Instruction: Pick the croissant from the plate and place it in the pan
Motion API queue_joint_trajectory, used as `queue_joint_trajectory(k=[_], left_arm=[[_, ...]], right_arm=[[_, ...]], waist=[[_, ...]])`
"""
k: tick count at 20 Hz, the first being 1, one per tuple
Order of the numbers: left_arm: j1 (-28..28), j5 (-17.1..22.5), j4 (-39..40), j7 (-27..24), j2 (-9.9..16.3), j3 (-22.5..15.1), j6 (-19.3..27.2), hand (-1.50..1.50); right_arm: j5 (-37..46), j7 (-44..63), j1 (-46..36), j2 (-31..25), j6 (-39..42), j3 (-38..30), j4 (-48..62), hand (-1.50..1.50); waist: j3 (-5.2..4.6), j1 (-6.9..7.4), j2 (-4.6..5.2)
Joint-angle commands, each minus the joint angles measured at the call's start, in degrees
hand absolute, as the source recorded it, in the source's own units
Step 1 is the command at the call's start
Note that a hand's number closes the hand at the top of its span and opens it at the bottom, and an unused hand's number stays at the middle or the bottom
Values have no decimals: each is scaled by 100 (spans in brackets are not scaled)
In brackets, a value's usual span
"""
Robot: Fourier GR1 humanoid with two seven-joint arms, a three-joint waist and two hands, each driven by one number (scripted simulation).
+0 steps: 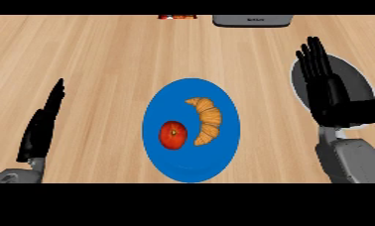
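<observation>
A golden croissant [206, 120] lies on the right half of a blue plate [192, 163] in the middle of the wooden counter. A red apple [173, 135] sits beside it on the plate's left half. My right hand [327, 91] is open with straight fingers, right of the plate, and it hovers over a dark grey pan [356, 81] with a pale rim, hiding much of it. My left hand [41, 126] is open at the lower left, seen edge on, well away from the plate.
A grey appliance [253, 20] sits at the counter's far edge, with a small red and orange object [177, 17] to its left. Bare wooden counter surrounds the plate.
</observation>
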Motion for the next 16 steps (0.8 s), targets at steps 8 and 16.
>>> queue_joint_trajectory(k=[8,16], left_arm=[[-958,1256,-862,1125,-898,72,-425,0],[-1134,1406,-1144,1696,-762,381,-303,0]], right_arm=[[566,485,-1755,-596,1741,1178,417,150],[1550,-1060,-1107,-1746,2341,833,346,-150]], waist=[[36,225,80],[42,25,60]])
